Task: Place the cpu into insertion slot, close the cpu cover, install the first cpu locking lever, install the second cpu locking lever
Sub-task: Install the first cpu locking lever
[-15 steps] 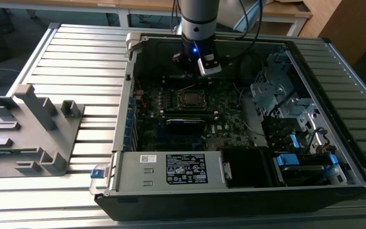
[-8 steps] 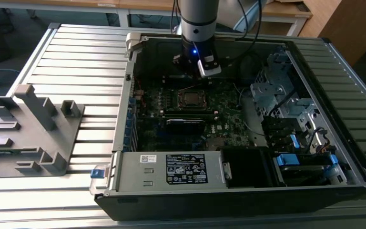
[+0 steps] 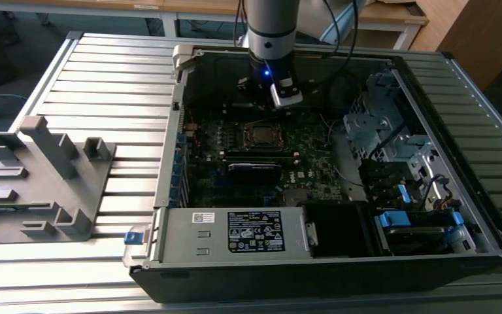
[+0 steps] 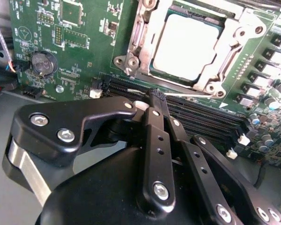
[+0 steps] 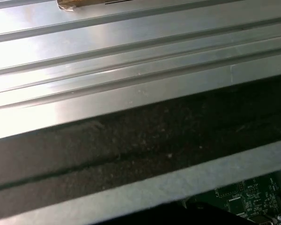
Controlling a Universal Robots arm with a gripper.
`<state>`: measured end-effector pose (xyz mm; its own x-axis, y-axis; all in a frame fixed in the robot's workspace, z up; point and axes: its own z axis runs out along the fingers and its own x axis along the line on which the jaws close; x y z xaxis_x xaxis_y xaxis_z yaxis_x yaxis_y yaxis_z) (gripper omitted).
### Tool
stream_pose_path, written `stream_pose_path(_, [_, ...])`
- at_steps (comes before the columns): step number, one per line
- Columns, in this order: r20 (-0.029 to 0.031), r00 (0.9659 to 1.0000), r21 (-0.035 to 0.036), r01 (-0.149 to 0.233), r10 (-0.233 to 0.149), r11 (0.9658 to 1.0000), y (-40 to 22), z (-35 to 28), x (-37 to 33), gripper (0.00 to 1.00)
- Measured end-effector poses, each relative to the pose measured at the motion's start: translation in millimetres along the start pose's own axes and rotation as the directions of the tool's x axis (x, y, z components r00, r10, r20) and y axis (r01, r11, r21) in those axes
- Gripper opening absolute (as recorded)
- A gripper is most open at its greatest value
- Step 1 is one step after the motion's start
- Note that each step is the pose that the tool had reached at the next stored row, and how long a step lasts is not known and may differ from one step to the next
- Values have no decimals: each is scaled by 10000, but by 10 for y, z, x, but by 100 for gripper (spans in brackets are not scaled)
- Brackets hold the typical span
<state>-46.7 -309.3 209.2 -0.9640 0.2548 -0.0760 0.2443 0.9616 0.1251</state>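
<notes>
In the second wrist view the cpu [image 4: 185, 47] lies in the insertion slot [image 4: 189, 10] with its dull silver top up. The metal cpu cover [image 4: 236, 47] lies flat around it, framing the chip. A thin wire locking lever [image 4: 196, 95] runs along the socket edge nearest my gripper [image 4: 155, 97]. The black fingers are shut together with nothing between them, and their tip sits just beside that lever's end. In the exterior view the gripper [image 3: 282, 98] hangs inside the open computer case, a little behind the slot [image 3: 260, 134].
Long black memory slots [image 4: 201, 117] and a coin battery [image 4: 42, 63] lie near the fingertips. The case [image 3: 159, 196] holds a labelled grey power-supply box [image 3: 233, 232], a black module [image 3: 253, 169] and drive cages [image 3: 382, 124]. A grey fixture [image 3: 42, 176] stands on the slatted table [image 3: 112, 72].
</notes>
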Motion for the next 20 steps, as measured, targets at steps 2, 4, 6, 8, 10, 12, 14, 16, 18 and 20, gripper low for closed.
stream_pose_path(2, [22, 9999, 21, -168, 168, 9999, 3, 10, 2, 10])
stream_pose_path(4, [44, 9994, 32, -337, 337, 9994, 9, 17, 4, 10])
stream_pose_path(6, [53, 9991, 39, -411, 411, 9991, 24, 20, 8, 10])
stream_pose_path(8, [60, 9989, 41, -458, 458, 9989, 34, 21, 11, 10])
stream_pose_path(10, [65, 9988, 43, -487, 486, 9988, 36, 23, 12, 10])
stream_pose_path(12, [75, 9987, 54, -506, 506, 9987, 37, 29, 12, 10])
stream_pose_path(14, [105, 9986, 68, -514, 514, 9987, 34, 43, 14, 10])
stream_pose_path(16, [148, 9986, 73, -510, 509, 9987, 32, 62, 15, 10])
stream_pose_path(18, [186, 9986, 79, -507, 505, 9987, 30, 77, 17, 10])
stream_pose_path(20, [219, 9985, 102, -501, 499, 9987, 30, 84, 19, 10])
